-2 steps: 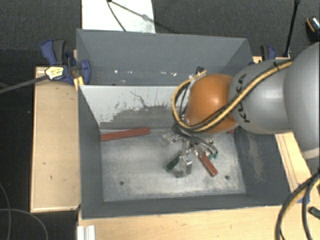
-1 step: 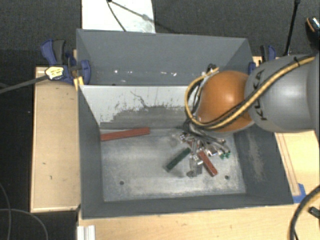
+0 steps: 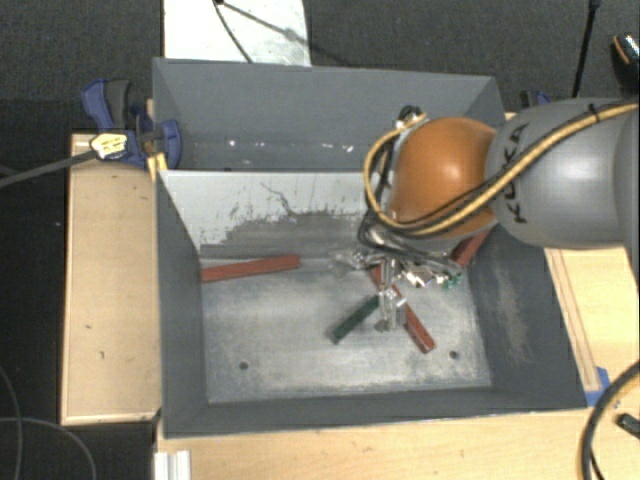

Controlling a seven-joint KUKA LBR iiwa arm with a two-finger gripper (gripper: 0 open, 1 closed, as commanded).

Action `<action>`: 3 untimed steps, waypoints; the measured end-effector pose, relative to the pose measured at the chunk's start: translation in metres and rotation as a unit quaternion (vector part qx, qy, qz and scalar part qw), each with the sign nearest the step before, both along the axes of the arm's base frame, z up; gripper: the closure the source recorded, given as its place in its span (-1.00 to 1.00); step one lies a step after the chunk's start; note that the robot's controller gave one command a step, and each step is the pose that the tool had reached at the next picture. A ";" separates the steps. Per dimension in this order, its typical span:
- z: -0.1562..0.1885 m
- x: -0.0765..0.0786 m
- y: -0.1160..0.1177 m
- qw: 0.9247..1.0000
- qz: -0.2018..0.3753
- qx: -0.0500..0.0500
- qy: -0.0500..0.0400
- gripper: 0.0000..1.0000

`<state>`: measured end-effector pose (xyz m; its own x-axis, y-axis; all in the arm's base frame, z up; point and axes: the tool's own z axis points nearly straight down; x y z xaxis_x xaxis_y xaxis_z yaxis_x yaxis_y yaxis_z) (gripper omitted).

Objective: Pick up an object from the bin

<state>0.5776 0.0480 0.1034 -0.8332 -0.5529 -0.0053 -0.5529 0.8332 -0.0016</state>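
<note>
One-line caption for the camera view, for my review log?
Tool low over a dark green stick and a short red stick in the grey bin.

The bin [image 3: 260,373] holds a red bar [image 3: 250,267], green stick [image 3: 352,322], red stick [image 3: 421,335].

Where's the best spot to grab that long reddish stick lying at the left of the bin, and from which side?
The reddish stick lies flat and apart from the others, so probably take its middle from straight above, gripping across its narrow width.

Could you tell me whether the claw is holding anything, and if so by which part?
It cannot be told: the claw sits where a green stick and a red stick meet, hiding any hold.
</note>
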 end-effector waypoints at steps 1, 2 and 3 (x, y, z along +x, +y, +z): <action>-0.034 -0.018 0.000 0.996 0.090 -0.001 0.003 -1.00; -0.034 -0.017 0.001 0.996 0.087 0.000 0.003 -1.00; -0.033 -0.017 0.000 0.996 0.086 0.000 0.003 1.00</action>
